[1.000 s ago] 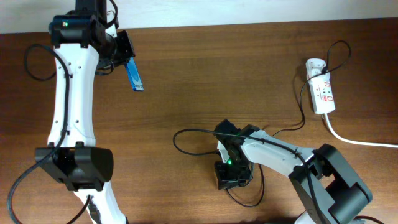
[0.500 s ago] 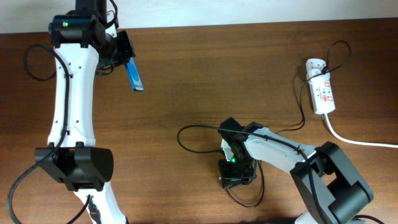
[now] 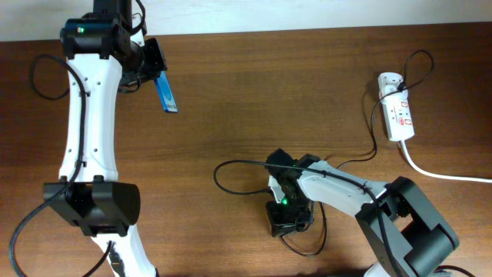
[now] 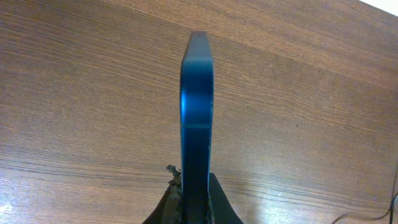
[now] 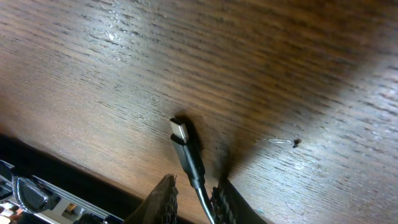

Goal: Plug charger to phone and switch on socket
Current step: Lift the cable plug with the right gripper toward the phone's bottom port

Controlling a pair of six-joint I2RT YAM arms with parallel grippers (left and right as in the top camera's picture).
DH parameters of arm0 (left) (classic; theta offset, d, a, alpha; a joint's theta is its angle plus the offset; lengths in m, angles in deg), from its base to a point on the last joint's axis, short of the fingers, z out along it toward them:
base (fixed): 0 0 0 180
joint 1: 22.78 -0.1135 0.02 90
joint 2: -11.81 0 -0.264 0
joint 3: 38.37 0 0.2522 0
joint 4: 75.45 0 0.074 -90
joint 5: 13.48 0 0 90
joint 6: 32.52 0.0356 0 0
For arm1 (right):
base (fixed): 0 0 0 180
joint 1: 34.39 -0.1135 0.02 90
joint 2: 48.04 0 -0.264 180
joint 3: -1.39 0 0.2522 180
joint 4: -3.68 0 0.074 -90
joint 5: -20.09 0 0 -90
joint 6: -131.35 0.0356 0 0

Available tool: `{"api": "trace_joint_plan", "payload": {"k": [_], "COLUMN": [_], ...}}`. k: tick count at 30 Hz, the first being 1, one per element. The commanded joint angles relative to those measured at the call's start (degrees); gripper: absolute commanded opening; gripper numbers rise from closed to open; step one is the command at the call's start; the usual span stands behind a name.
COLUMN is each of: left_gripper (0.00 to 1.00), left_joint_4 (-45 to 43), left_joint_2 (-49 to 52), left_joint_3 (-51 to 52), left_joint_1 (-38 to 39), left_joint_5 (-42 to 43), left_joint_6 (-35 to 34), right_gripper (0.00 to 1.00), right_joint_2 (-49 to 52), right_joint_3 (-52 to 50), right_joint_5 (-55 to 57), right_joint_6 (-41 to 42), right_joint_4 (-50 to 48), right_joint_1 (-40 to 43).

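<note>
**Phone gripped far left, charger plug between open jaws at centre**

The left arm (image 3: 84, 131) runs up the left edge of the surface (image 3: 231, 92) as a long white link, with its black wrist turned in toward the right at the far end. The left gripper (image 3: 156, 77) has its jaws pressed together on one end of the phone (image 3: 165, 94). The phone juts out from them at a slant toward the middle. In the left wrist view it shows edge-on, as a slim blue slab with rounded corners.

The right arm (image 3: 346, 192) reaches leftward from its base at the near right corner, its white forearm low over the wood. The right gripper (image 3: 286, 206) points down near the middle of the near edge. Its jaws are still slightly open around the charger (image 5: 189, 158), just behind the plug tip (image 5: 179, 130). This short, metal-ended plug sticks out past the dark fingers (image 5: 163, 198), close over the surface, and throws a shadow beside it. The thin black cable loops out to the right of this gripper, and it also trails right toward the far right corner.

The socket (image 3: 400, 117), a small white oblong strip with red markings, lies there, well apart from both grippers. A white adapter (image 3: 388, 80) sits at its far end. A thick white cord (image 3: 438, 174) curves off from the strip to the right edge. The surface is dark brown wood with a fine, streaky grain.
</note>
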Motion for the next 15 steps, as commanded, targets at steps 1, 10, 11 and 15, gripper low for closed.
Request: {"api": "trace_joint_plan", "payload": {"k": [1, 10, 11, 15], "left_gripper": [0.0, 0.0, 0.0, 0.0], "left_joint_4": [-0.35, -5.38, -6.43, -12.59], "left_joint_2": [0.09, 0.09, 0.07, 0.07], "left_joint_3": [-0.15, -0.15, -0.15, -0.15], "left_joint_1": [-0.17, -0.26, -0.44, -4.72], "left_joint_5": [0.66, 22.86, 25.53, 46.69], "left_joint_6": [-0.76, 2.12, 2.1, 2.12], "right_gripper": [0.22, 0.04, 0.04, 0.04], "right_joint_2": [0.68, 0.61, 0.52, -3.13], "right_joint_3": [-0.66, 17.84, 22.36, 40.06], "right_joint_5": [0.79, 2.99, 4.76, 5.73], "right_joint_6": [-0.24, -1.75, -1.77, -6.36], "right_joint_4": [-0.81, 11.1, 15.04, 23.15], "right_joint_1": [-0.22, 0.55, 1.33, 5.86]}}
